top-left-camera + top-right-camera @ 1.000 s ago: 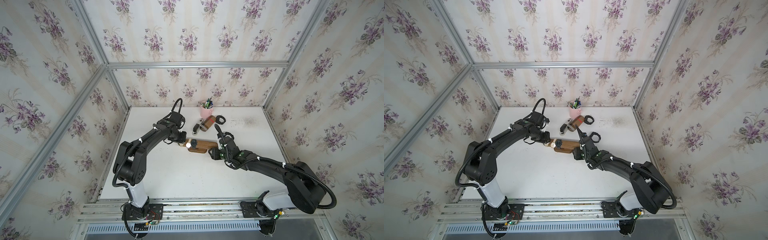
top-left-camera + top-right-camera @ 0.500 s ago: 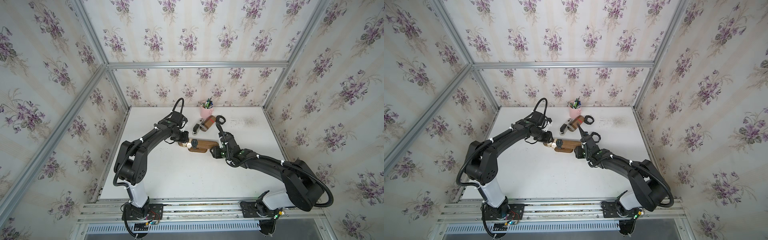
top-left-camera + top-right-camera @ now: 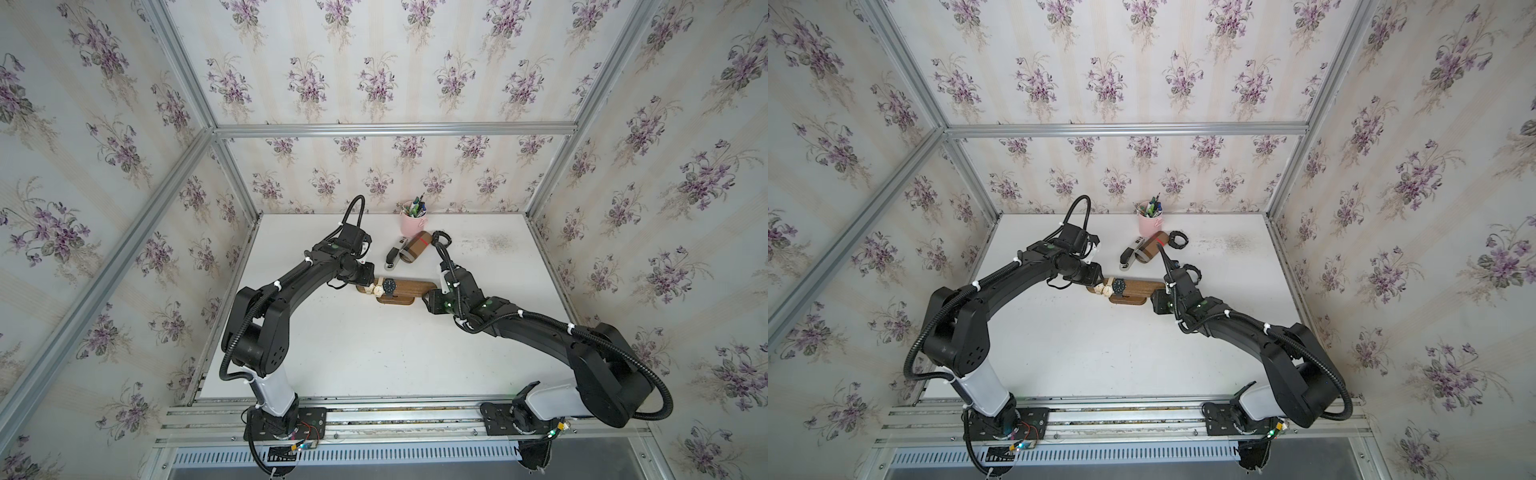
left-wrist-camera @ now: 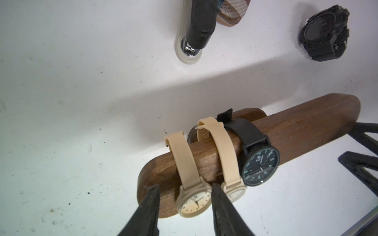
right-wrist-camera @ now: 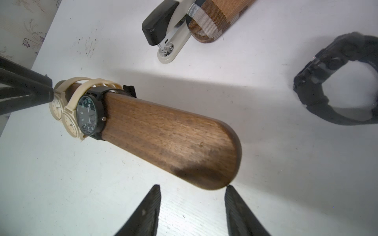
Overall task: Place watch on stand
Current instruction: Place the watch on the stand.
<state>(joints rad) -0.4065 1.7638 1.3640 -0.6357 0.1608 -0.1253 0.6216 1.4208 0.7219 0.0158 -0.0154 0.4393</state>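
- Wallpaper (image 3: 104,166) with purple flowers covers every wall of the booth, and an aluminium frame (image 3: 395,129) runs along the corners.
- The white tabletop (image 3: 332,353) is scuffed and speckled, with a grey smudge towards the far right corner.
- In the middle sits the stand (image 3: 411,286), a dark wooden bar lying crosswise on its oval base.
- Three watches are strapped round the bar's left half. The outer beige watch (image 4: 194,202) is nearest the left end, a second beige watch (image 4: 227,155) sits against it, and then comes a black-dial watch (image 4: 259,167).
- Behind the stand lies a stapler (image 3: 392,257), with a plaid cylinder (image 3: 417,247) just beside it.
- A pink cup (image 3: 411,224) full of pens stands by the back wall, and a chunky black watch (image 5: 337,85) lies loose on the tabletop to the right.
- The left arm (image 3: 291,286) reaches in from the front left, elbow raised, its wrist at the bar's left end.
- The left hand (image 4: 183,186) has its fingers spread on either side of the outer beige watch's case. One finger stands clear of the case, with wood showing in the gap. I cannot tell whether the other touches it, and nothing is pinched.
- The right hand (image 5: 192,187) also has its fingers spread, with only bare tabletop between them. Their tips stop just short of the bar's rounded right end.
- The right arm (image 3: 540,332) stretches low across from the front right.
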